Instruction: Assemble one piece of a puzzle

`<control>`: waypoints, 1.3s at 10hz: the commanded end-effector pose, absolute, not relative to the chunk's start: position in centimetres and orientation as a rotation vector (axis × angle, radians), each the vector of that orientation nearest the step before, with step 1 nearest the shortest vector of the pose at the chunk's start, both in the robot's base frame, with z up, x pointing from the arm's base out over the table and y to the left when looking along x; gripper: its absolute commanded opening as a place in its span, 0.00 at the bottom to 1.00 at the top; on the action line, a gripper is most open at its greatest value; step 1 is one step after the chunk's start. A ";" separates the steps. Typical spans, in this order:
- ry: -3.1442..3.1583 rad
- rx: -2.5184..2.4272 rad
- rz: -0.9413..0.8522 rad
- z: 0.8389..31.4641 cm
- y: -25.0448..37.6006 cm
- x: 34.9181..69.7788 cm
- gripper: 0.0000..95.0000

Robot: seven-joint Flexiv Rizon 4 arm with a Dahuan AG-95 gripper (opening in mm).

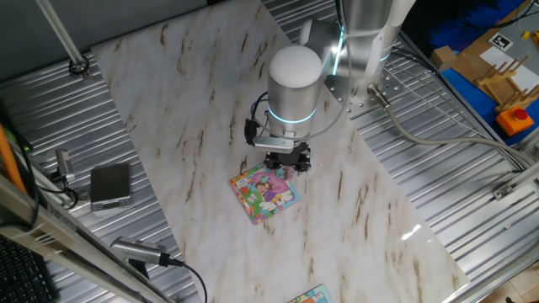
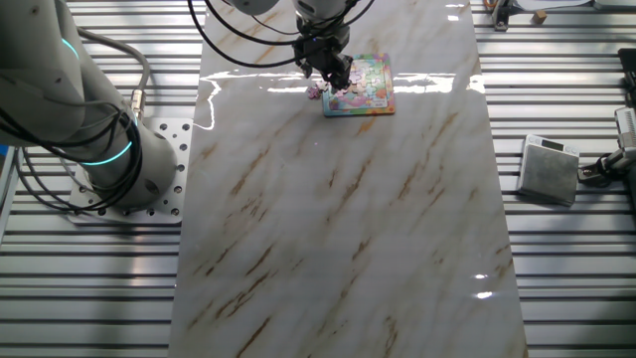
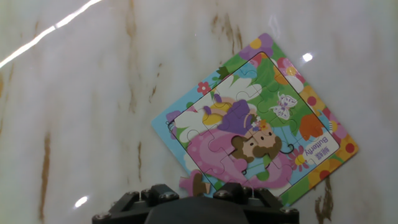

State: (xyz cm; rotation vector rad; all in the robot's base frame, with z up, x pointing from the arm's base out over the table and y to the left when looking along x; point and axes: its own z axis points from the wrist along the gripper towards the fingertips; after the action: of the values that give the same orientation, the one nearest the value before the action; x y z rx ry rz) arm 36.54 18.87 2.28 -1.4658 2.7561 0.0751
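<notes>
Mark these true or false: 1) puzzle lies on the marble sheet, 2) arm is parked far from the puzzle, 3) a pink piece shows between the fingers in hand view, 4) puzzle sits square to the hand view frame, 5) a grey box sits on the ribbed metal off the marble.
1) True. The puzzle lies flat on the marble sheet.
2) False. The gripper hangs right at the puzzle's edge.
3) True. The piece shows at the fingers, beside the puzzle's border.
4) False. It sits rotated, like a diamond.
5) True. The grey box rests on the ribbed metal.
</notes>
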 end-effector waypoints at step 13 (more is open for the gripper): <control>2.753 -1.456 0.044 1.6 19.0 36.7 0.60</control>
State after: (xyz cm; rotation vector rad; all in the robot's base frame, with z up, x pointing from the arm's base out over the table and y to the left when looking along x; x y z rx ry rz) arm 36.60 19.04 1.54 -1.4562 2.7552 0.0449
